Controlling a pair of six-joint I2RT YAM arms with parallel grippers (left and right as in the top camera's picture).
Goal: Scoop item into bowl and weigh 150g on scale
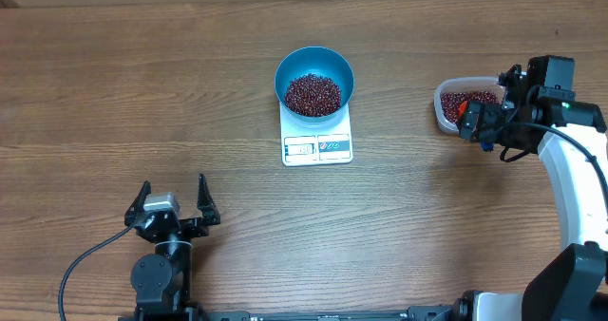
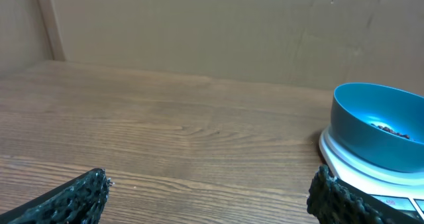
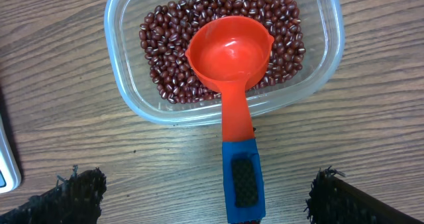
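Observation:
The blue bowl (image 1: pixel 283 72) stands on the white scale (image 1: pixel 318 147) at mid-table and holds a pile of red-brown beans (image 1: pixel 313 94). More beans (image 3: pixel 165 52) fill a clear tub (image 3: pixel 126 85) at the right. A red scoop (image 3: pixel 230 58) lies empty on them, its blue handle (image 3: pixel 242 177) reaching over the rim. My right gripper (image 3: pixel 209 187) is open, its fingers wide on either side of the handle without touching it. My left gripper (image 1: pixel 173 184) is open and empty near the front left edge. From there the bowl (image 2: pixel 371 124) and scale (image 2: pixel 351 161) show ahead to the right.
The clear tub (image 1: pixel 446 103) sits near the table's right side, with the right arm (image 1: pixel 570 169) coming in from the right edge. A corner of the scale (image 3: pixel 6 168) shows at the left edge of the right wrist view. A brown wall (image 2: pixel 212 25) backs the table.

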